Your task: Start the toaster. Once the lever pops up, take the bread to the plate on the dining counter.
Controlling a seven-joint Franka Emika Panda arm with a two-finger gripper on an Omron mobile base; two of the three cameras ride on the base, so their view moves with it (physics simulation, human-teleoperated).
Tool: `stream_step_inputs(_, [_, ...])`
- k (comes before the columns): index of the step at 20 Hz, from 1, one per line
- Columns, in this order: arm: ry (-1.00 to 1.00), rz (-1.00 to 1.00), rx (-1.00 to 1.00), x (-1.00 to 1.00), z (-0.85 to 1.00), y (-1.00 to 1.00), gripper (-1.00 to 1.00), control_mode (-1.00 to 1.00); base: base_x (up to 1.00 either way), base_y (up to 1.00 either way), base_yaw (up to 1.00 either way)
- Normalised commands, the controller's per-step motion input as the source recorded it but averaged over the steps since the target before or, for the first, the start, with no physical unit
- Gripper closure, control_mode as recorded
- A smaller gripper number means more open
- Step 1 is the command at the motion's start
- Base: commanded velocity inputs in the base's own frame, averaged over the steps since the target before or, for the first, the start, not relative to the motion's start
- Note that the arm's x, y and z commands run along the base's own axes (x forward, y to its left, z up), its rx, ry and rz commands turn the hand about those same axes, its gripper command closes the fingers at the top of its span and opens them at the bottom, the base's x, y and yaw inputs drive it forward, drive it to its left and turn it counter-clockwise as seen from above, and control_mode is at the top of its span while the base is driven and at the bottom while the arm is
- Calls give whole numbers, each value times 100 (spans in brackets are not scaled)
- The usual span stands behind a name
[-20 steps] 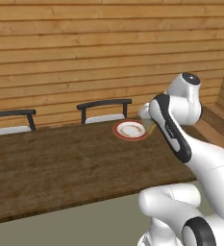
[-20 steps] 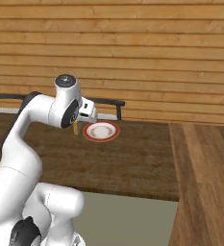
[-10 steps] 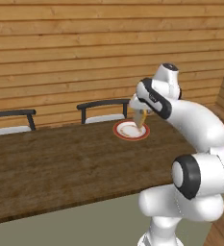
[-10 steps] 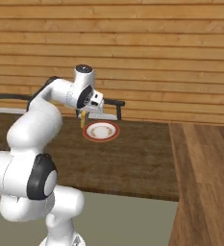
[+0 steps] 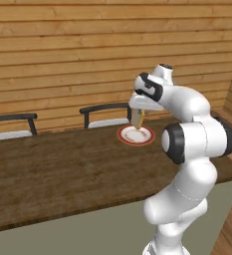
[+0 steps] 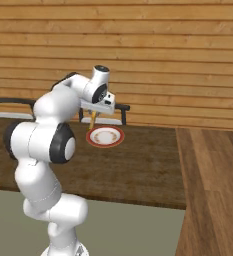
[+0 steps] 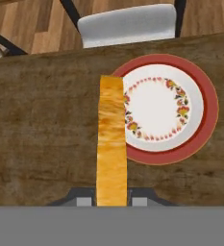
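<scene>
My gripper (image 5: pixel 138 121) is shut on the bread (image 5: pixel 138 119), a slice held on edge so its golden-brown crust (image 7: pixel 112 144) faces the hand camera. It hangs just above the near-left rim of the plate (image 7: pixel 168 108), a round white plate with a red rim and a flower ring. The plate (image 5: pixel 136 135) rests on the dining counter (image 5: pixel 62 169), a long dark wood-grain top, near its far edge. From the right base, the bread (image 6: pixel 92 120) hangs over the plate (image 6: pixel 105 136), at its left edge. The toaster and its lever are out of view.
A dark-framed chair with a white seat (image 7: pixel 128 24) stands just behind the plate, beyond the counter's far edge. Another chair (image 5: pixel 12 125) is further left. A plank wall (image 5: pixel 87 55) closes the back. Wooden floor (image 6: pixel 208 190) lies right of the counter.
The arm has carried the bread a short way from beside the plate out over the plate's edge. The gripper stayed shut on the slice. Both base cameras stayed still.
</scene>
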Motion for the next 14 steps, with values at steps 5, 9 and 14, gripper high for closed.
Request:
stream_step_inputs(5, [-15, 3, 17, 9, -63, -4, 100, -100, 0, 0, 0])
stream_step_inputs(9, [-8, 3, 15, 0, -21, -2, 100, -100, 0, 0, 0])
stream_step_inputs(14, [0, 0, 4, 43, -14, -12, 100, -100, 0, 0, 0])
